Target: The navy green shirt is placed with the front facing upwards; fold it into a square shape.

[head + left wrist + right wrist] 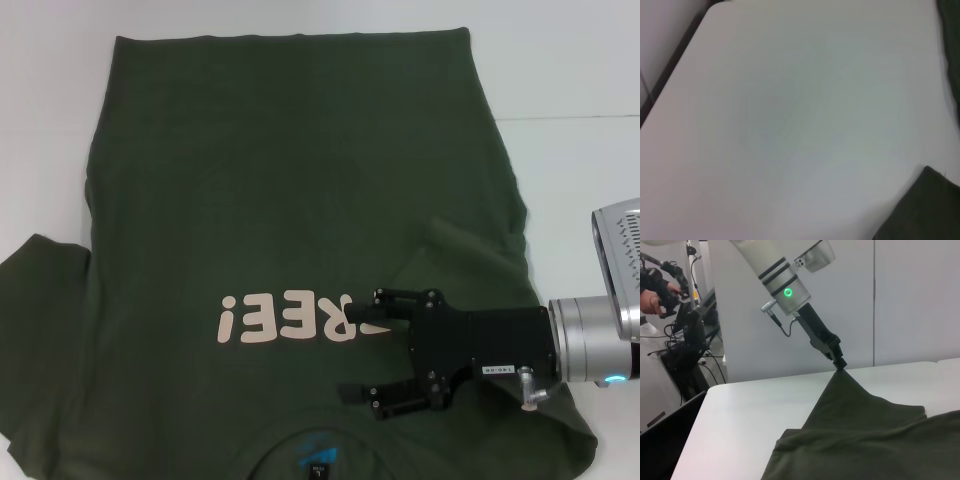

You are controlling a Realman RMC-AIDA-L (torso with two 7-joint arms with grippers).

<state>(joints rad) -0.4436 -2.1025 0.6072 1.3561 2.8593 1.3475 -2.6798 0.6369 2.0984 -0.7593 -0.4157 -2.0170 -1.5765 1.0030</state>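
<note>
pinching a raised peak of cloth, the left gripper (841, 364) has its jaws closed on the navy green shirt (300, 180), i judge to carry an edge over for a fold. my right gripper (348, 355) hovers, jaws spread, beside the pink print (270, 318). the shirt lies front up on the white tabletop (560, 80), dark olive.

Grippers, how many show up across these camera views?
2. The right gripper sits over the navy green shirt beside its pink print, fingers open. The left gripper, seen only from the right wrist camera, pinches up a peak of the shirt.
</note>
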